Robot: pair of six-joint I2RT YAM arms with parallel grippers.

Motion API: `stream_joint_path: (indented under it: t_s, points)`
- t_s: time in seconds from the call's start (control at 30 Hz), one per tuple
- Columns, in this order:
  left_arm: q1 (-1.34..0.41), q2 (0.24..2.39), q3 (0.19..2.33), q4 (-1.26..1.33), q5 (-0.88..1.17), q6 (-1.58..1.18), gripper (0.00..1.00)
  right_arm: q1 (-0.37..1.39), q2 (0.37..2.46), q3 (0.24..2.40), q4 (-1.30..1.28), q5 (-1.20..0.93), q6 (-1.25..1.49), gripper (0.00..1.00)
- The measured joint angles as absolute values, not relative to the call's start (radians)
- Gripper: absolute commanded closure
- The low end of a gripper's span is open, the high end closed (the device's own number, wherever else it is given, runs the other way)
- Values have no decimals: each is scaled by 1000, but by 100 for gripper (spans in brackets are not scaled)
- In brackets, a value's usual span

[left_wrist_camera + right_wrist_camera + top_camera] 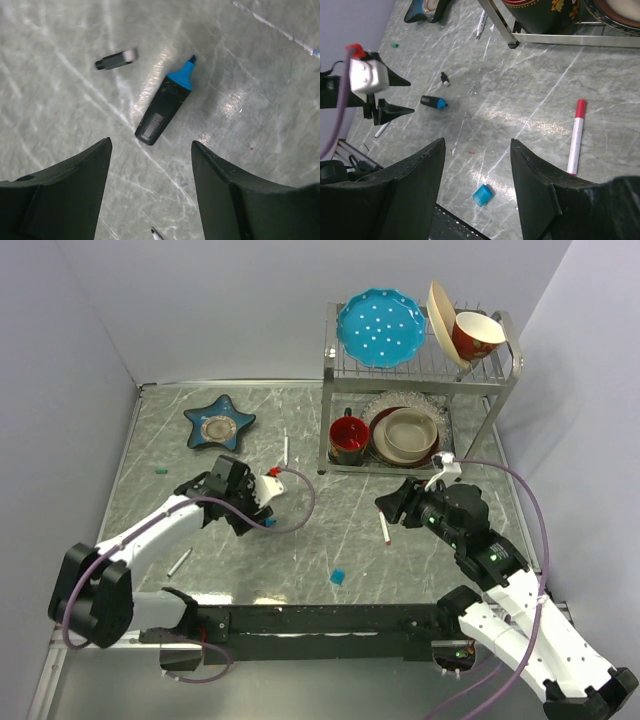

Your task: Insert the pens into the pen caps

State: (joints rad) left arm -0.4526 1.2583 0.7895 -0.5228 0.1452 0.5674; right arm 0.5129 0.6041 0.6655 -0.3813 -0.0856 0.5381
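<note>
We find no pen seated in a cap, so in our judgement the task stands at its very start. The black marker (162, 107) lies flat on the bench (345, 540), left of centre, with its blue tip bare. Its likely mate, the blue cap, lies well away from it.

The left gripper (151, 167) is poised low over the bench with the jaws apart and nothing between them. The marker's blunt end lies just ahead of the fingertips, untouched. We judge a pick-up of the marker to be the step in hand.

The right gripper (477, 150) hovers over the right half of the bench, jaws apart and empty. The red-tipped pen (576, 137) lies flat near it, towards the right edge. We cannot tell whether its red end is a cap.

The blue cap (482, 195) lies loose near the middle of the near edge. The teal cap (394, 45) sits towards the left edge, well apart from every pen. A white pen (286, 450) lies towards the far edge beside the dish rack (400, 377). A grey pen (180, 560) lies towards the near-left corner.

Outstanding: every pen has yet to be paired with a cap and pushed home.
</note>
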Motion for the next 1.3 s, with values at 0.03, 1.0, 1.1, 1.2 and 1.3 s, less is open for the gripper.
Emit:
stream_joint_path:
  t_s: [0.03,1.0,1.1,1.2,1.3]
  points:
    - [-453,1273,789,-522,152,586,32,513,600,665,-386,-80,538,37]
    - [-479,1575,860,-472,168,660,83,513,498,668,-451,-22,534,37]
    - [-508,1577,861,-461,133,612,99,513,489,668,-462,-18,535,37]
    - [-551,1576,859,-445,114,557,99,513,476,668,-469,-19,543,37]
    - [-601,1563,847,-427,112,501,99,513,460,668,-477,-20,558,37]
